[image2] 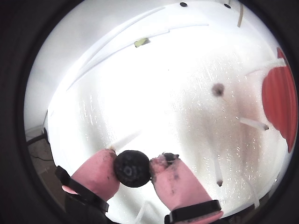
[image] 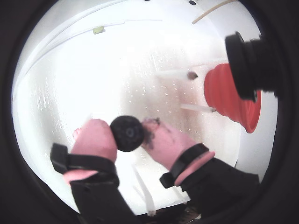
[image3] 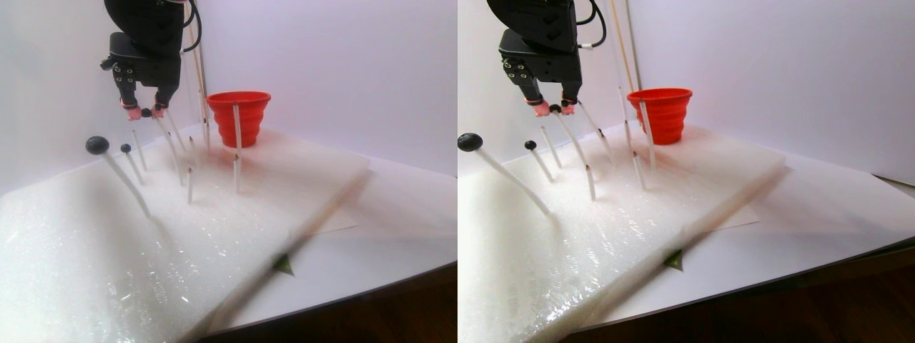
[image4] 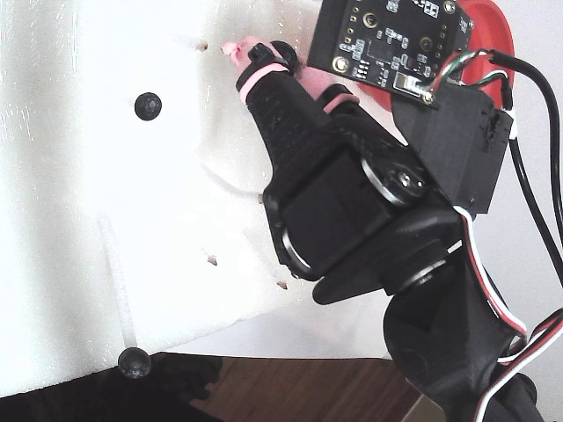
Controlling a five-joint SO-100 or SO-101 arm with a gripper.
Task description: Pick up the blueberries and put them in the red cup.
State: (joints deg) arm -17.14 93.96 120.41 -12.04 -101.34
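In a wrist view the pink-tipped fingers [image: 127,134] are closed on one dark blueberry [image: 127,133], pinched between the two pads above the white foam slab [image: 70,93]. The red cup [image: 229,100] stands to the right, partly hidden by a black camera part [image: 247,63]. Two white sticks [image: 196,108] lie between the fingers and the cup, one with a dark tip. To the left and far side the foam is bare out to its edge.

In a wrist view from the other side, the same blueberry [image2: 132,168] sits gripped between the pads. The dark tip of a bare stick shows at far right, near the cup's rim [image2: 279,107]. The wide middle of the foam is open.

In the stereo pair view the fingers [image3: 146,112] hang above the far left part of the slab with the held berry between them. Two blueberries remain on stick tips: a larger one [image3: 97,145] near the left edge and a smaller one [image3: 126,148] just beyond it. Several bare sticks [image3: 189,184] stand between these and the cup [image3: 239,118], which stands at the slab's far end. The near half of the foam and the white bench [image3: 400,207] to the right are open.

In the fixed view from above, two blueberries show: one [image4: 148,106] over the foam left of the arm [image4: 352,220], one [image4: 134,361] at the slab's near edge. The cup [image4: 488,26] is mostly hidden behind the arm's circuit board [image4: 396,40].
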